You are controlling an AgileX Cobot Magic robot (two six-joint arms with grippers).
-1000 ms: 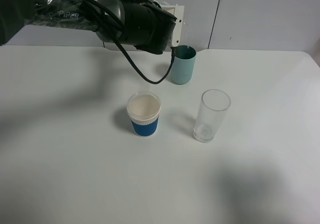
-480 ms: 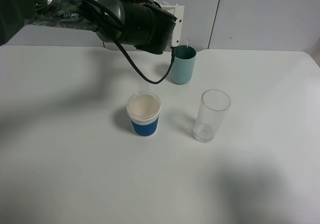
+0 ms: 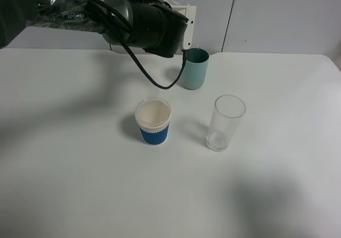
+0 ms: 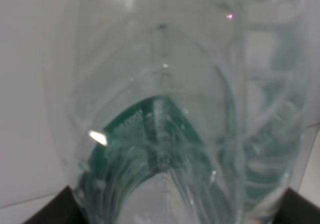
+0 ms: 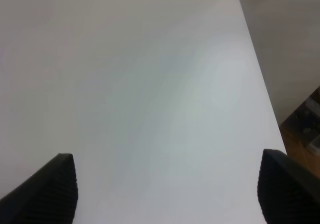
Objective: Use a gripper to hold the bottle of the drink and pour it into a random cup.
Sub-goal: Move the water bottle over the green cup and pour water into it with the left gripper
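Left end effector (image 3: 187,29), clamped on the drink bottle (image 4: 160,134), should tip slowly, mouth over the 12-o'clock teal cup (image 3: 195,70).

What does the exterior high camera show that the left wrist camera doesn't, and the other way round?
Only the exterior high view shows the teal cup, the white cup with a blue sleeve and the clear glass tumbler. Only the left wrist view shows the clear bottle with its green label, filling the frame between the dark fingers. Both show the left claw, which in the high view hangs near the teal cup.
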